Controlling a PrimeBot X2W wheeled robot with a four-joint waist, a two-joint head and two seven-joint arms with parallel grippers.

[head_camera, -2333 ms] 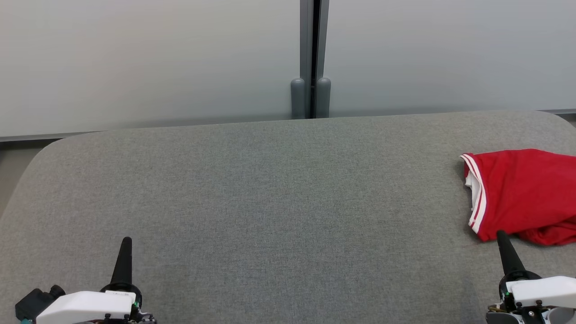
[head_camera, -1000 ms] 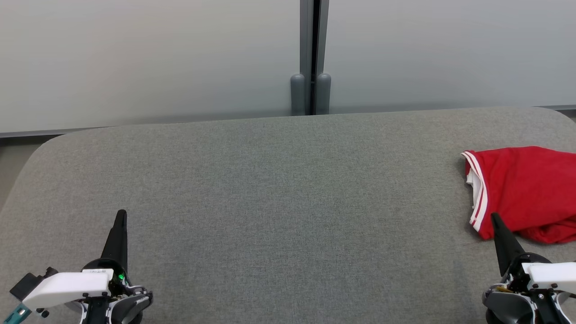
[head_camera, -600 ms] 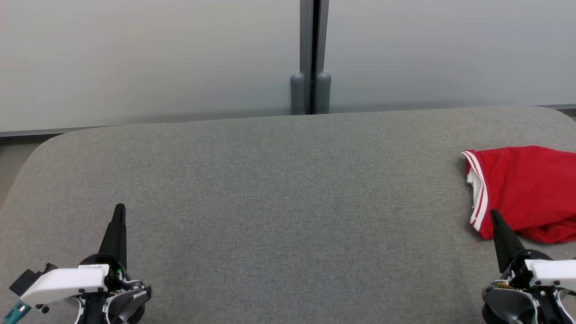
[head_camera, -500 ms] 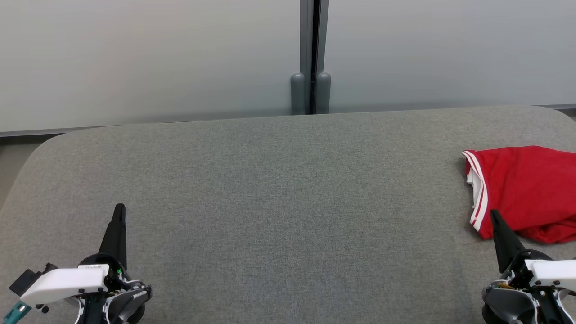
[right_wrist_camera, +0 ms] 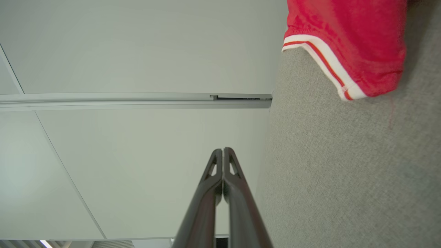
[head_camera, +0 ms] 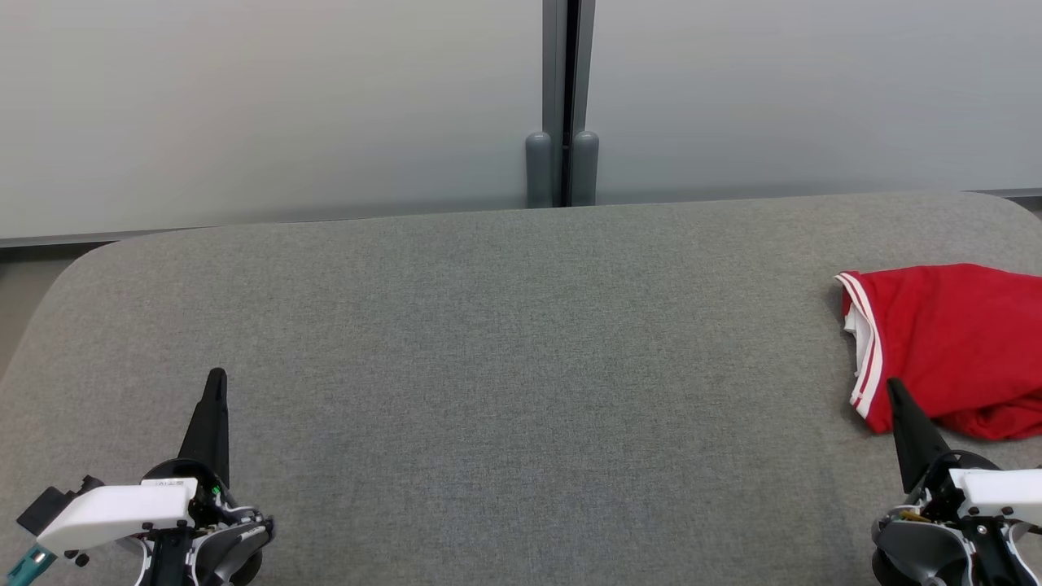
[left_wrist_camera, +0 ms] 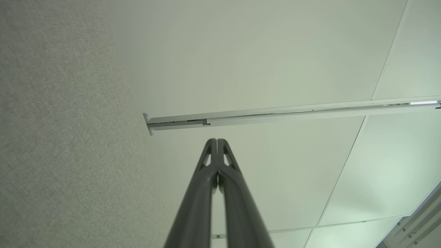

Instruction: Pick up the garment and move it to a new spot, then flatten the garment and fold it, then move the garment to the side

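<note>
Right hand (head_camera: 894,384) was closed, empty, near the garment (head_camera: 952,342); left hand (head_camera: 216,376), also closed and empty, hung well apart from it.

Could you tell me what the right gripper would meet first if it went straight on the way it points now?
Most likely the pale wall panel behind the table: the right gripper aims at it in its wrist view, with the red garment off to the side. Depth is unclear.
</note>
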